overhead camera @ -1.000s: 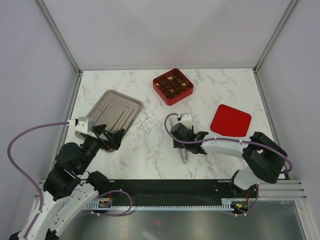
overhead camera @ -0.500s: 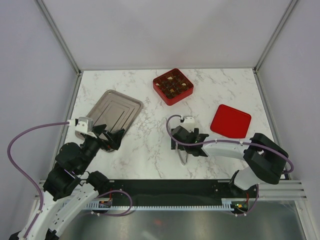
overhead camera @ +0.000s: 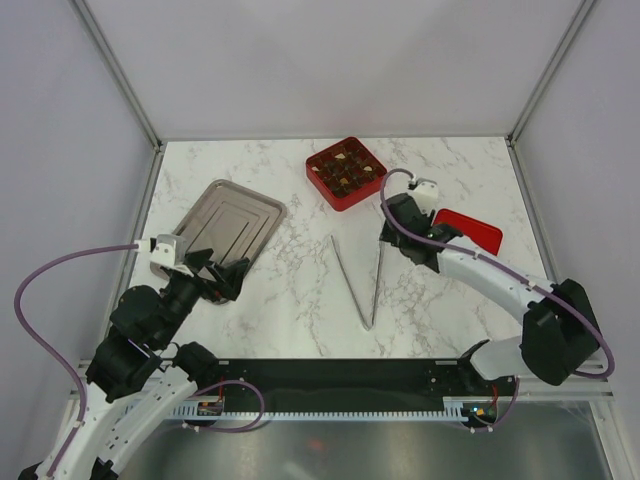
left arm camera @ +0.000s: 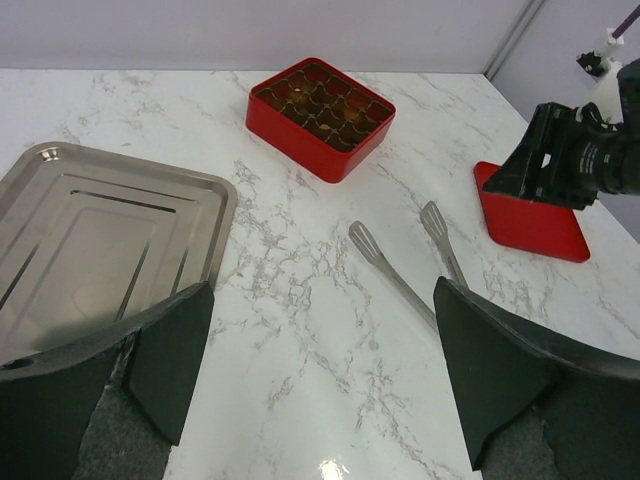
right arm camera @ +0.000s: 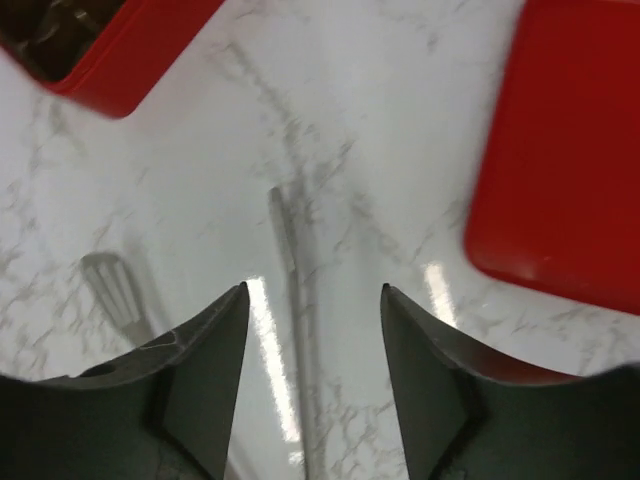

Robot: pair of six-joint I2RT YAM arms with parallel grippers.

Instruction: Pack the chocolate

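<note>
A: At twelve o'clock on the white marble table [overhead camera: 300, 300], what fills the red square gridded box [left arm camera: 290, 145]?

B: The small dark and pale chocolate pieces [overhead camera: 345, 172], lying in its compartments.

A: And the pincers?

B: The right gripper [right arm camera: 313, 300] hangs at one o'clock from the steel tongs [overhead camera: 360, 285], fingers spread, grasping nothing. The flat red lid [overhead camera: 470, 235] lies at its three o'clock. The left gripper [left arm camera: 322, 300], at eight o'clock, gapes wide and bare, beside the rectangular metal tray [overhead camera: 228, 220] at ten.
</note>
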